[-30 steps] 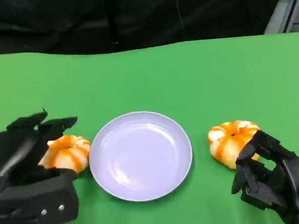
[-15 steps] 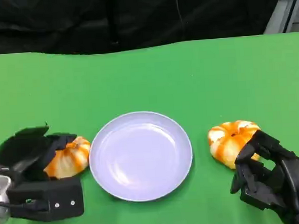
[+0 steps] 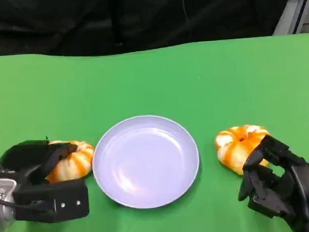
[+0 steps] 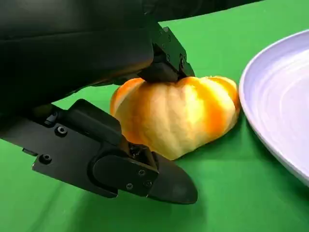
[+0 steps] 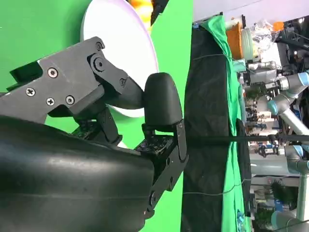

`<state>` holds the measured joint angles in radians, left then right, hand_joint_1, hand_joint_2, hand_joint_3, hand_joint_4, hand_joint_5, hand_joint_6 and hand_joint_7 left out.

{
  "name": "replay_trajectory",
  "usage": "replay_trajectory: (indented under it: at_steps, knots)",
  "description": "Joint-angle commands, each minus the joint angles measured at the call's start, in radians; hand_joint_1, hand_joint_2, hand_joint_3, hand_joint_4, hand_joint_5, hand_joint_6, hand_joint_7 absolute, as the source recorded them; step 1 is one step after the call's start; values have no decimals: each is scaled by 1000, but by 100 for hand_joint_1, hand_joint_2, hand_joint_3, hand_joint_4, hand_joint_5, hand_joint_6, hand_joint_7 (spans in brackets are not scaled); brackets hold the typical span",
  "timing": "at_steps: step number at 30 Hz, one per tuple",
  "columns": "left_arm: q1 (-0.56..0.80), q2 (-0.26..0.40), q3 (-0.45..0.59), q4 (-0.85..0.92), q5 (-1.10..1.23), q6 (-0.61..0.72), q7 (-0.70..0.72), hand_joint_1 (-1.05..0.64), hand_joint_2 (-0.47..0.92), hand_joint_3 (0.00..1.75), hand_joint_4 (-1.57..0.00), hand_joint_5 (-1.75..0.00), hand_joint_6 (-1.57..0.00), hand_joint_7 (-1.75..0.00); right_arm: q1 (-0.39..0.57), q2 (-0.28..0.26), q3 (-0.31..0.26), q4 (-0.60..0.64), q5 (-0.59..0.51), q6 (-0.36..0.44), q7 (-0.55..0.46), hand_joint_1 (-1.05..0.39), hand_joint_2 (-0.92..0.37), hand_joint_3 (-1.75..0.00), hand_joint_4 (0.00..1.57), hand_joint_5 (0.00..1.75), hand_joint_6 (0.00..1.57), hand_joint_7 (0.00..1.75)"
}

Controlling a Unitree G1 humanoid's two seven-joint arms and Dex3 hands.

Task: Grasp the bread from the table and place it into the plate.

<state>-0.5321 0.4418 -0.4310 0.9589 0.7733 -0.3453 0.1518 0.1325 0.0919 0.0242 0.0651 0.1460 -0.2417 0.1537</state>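
in the head view, a round pale lavender plate (image 3: 145, 160) sits at the centre of the green cloth-covered table (image 3: 157, 78), with a bun on either side so that each hand has one within reach. at the lower left the black left hand (image 3: 39, 174) lies low over the left orange-and-cream pumpkin-shaped bread bun (image 3: 71, 160), fingers draped across its top and near side. the bun rests on the table just beside the plate's left rim, so only a short carry is needed. at the lower right the black right hand (image 3: 278, 184) sits with fingers curled in, just beside the right orange-and-cream pumpkin-shaped bread bun (image 3: 240, 145), which lies near the plate's right rim. whether those fingers touch it i cannot tell. nothing appears to be in that hand.

in the left wrist view, the left bun (image 4: 178, 115) fills the centre, sitting on the green surface. a finger (image 4: 164, 60) presses on its top at upper centre, and the thumb (image 4: 130, 166) reaches under its near side at lower centre. the hand has lowered, still open, over the bun, probably to pinch it for a lift. the plate's edge (image 4: 270, 96) curves in at the right, just beside the bun.

in the right wrist view, the right hand (image 5: 111, 116) shows curled fingers with nothing between them. the plate (image 5: 140, 43) lies beyond at the upper centre, with a sliver of the far bun above it.
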Motion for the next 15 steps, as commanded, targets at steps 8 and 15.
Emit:
replay_trajectory:
  at_steps: [8, 15]
  knots:
    - [-9, -53, 10, 126, -98, -77, 102, -5, 92, 15, -106, -20, -94, -11, 3, -4, -3, -7, -4, -16, -6, -13, -61, -110, 84, 175, 63, 163]
    - [-2, -38, 13, 119, -131, -79, 123, 2, 91, 14, -71, -172, -67, -147, 3, -8, -7, -12, 4, 0, -3, -12, -61, -110, 84, 175, 64, 163]
